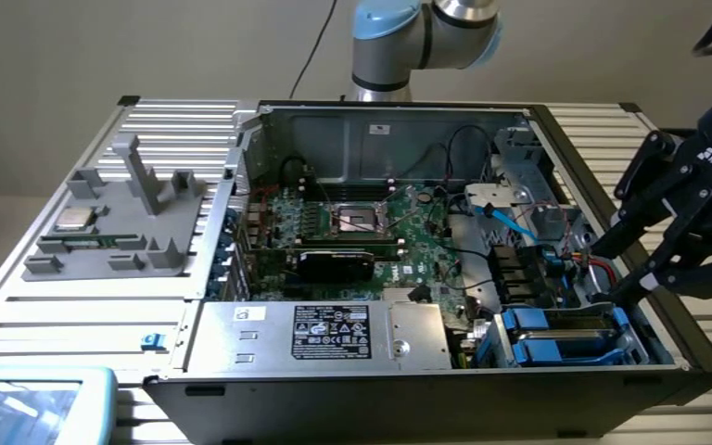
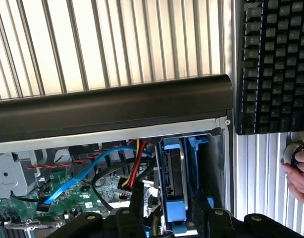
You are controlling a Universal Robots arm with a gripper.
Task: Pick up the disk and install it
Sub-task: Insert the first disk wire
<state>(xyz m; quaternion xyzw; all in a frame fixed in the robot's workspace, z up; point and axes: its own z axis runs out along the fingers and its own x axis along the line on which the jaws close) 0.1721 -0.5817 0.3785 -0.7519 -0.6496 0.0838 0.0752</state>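
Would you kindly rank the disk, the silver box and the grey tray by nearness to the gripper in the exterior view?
1. Disk, beside the gripper.
2. Silver box, case front.
3. Grey tray, the exterior view's left.

Disk point(image 1: 564, 336) in case point(image 1: 393, 139) near corner, exterior view's right; power supply point(image 1: 319, 334) beside it, toward exterior view's left; parts tray point(image 1: 108, 222) outside case, farther left.

Blk ROBOTIQ gripper point(image 1: 603, 274), silver/blue arm point(image 1: 421, 37).
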